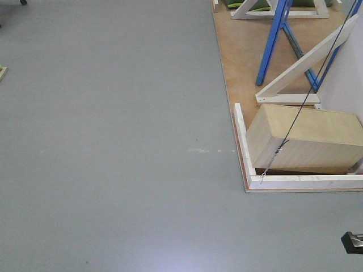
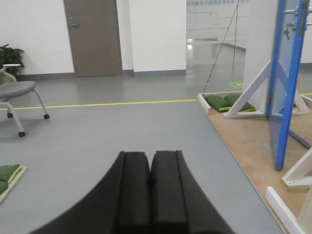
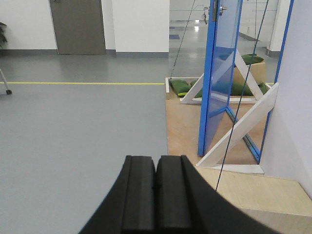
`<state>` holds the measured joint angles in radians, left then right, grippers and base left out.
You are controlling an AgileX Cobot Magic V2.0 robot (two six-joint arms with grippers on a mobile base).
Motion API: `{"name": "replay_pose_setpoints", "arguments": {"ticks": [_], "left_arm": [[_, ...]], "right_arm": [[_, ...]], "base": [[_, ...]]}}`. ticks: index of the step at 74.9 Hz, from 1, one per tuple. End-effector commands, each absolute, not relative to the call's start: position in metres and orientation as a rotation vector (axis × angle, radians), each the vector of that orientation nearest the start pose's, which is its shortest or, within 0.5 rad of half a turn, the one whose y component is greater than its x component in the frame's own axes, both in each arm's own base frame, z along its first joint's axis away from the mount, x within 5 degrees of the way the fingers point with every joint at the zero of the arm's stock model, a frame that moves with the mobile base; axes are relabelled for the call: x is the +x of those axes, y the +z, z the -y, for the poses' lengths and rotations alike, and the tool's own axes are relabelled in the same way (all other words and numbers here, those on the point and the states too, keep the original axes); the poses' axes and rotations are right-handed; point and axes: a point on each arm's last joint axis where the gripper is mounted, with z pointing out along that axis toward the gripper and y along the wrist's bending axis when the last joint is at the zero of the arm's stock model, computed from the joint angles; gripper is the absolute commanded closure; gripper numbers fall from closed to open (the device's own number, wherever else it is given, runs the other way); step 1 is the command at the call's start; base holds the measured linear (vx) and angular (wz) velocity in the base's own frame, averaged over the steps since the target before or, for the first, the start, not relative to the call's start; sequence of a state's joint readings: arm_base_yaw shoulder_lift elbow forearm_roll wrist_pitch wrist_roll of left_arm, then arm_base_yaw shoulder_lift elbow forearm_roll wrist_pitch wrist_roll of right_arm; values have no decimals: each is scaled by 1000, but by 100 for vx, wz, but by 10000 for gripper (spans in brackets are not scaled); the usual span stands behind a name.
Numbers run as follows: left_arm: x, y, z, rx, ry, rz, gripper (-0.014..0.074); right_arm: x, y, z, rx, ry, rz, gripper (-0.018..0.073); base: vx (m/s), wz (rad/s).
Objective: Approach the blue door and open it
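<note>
The blue door (image 3: 222,73) stands upright on the wooden platform, ahead and to the right, seen at a sharp angle. Its steel lever handle (image 3: 222,9) is at the top edge of the right wrist view. The door also shows in the left wrist view (image 2: 287,73), far right, almost edge-on, with its handle (image 2: 292,10) near the top. My left gripper (image 2: 149,155) is shut and empty over the grey floor. My right gripper (image 3: 156,158) is shut and empty, well short of the door.
A wooden platform (image 1: 238,51) with a white rim (image 1: 241,141) holds a wooden box (image 1: 309,139), white braces (image 3: 239,129), blue beams (image 1: 272,42) and a taut cable (image 1: 306,102). Green sandbags (image 2: 224,102) lie behind. A chair (image 2: 19,92) stands far left. Grey floor (image 1: 113,141) spreads left.
</note>
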<state>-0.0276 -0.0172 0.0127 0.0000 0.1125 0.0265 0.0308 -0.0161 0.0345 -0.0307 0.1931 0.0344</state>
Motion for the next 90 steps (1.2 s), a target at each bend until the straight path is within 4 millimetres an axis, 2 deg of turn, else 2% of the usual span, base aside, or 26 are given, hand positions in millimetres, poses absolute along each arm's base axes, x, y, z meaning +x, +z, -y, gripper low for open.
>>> {"name": "replay_pose_setpoints", "arguments": {"ticks": [1,90], "left_arm": [[53,219,2,27,-23,-1464,527],[53,219,2,27,-23,-1464,527]], "right_arm": [[56,192,-1,-23,8,-1609,561],[56,192,-1,-23,8,-1609,561]], "base": [[0,0],[1,0]]}}
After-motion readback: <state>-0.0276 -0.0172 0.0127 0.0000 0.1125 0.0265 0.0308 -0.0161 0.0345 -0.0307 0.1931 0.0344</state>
